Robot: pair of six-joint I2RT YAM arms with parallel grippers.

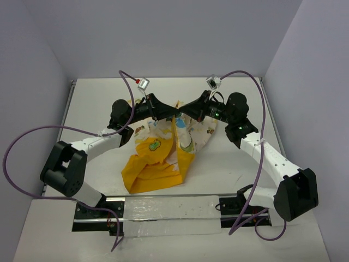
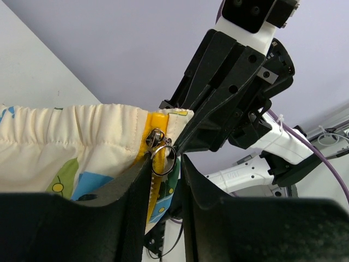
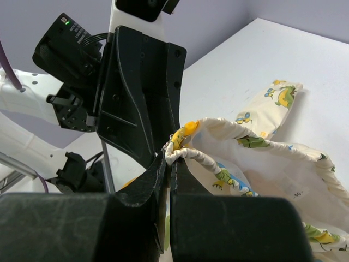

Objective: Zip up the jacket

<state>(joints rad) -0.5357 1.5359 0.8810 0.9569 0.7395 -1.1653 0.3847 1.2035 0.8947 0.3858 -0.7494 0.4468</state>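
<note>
Right gripper [image 3: 169,159] pinching the jacket [image 1: 163,155] hem, lifted over the table [image 1: 98,98] centre; left gripper [image 2: 166,164] parted at the zipper pull [image 2: 159,143]. Soft, light, floppy cloth, so that stiff pull's the handhold, I'd say.

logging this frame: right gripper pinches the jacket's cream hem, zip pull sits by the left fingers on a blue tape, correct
No: the zip tape is yellow, not blue, as the left wrist view shows. The rest holds: the right gripper pinches the jacket hem, and the zip pull sits by the left fingers.
</note>
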